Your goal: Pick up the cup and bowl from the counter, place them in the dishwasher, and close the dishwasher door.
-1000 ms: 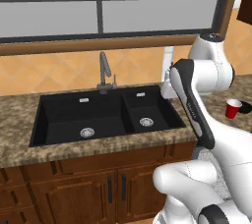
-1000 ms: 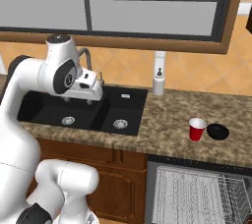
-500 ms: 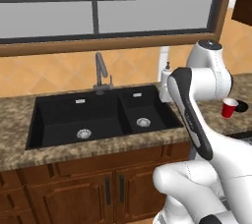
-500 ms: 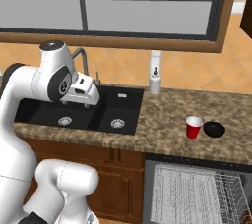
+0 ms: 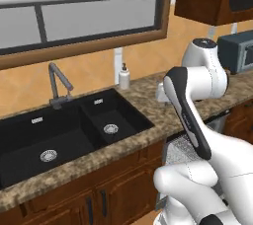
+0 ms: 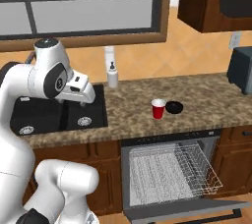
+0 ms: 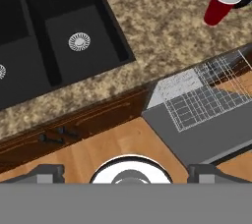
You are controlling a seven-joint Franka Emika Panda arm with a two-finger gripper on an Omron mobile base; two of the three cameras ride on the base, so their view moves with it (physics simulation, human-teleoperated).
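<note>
Two items to move, neither picked yet. Left base view: my arm is folded high over the counter, sink to its left, soap bottle behind; rack edge shows under the counter lip.

Right base view: cup upright on the counter, bowl just beside it on the right, maybe touching, can't tell. Dishwasher sits right below them, door dropped flat, rack pulled out and bare. Gripper sits over the sink edge, well apart from the cup.

Hand view: cup top right, bowl half hidden behind it. Finger tips stand spread wide, nothing between them.

I judge the cup light, thin, slick and easy to tip: I'd pinch across the wall mid-height. Bowl is rigid and shallow, so take the rim.
</note>
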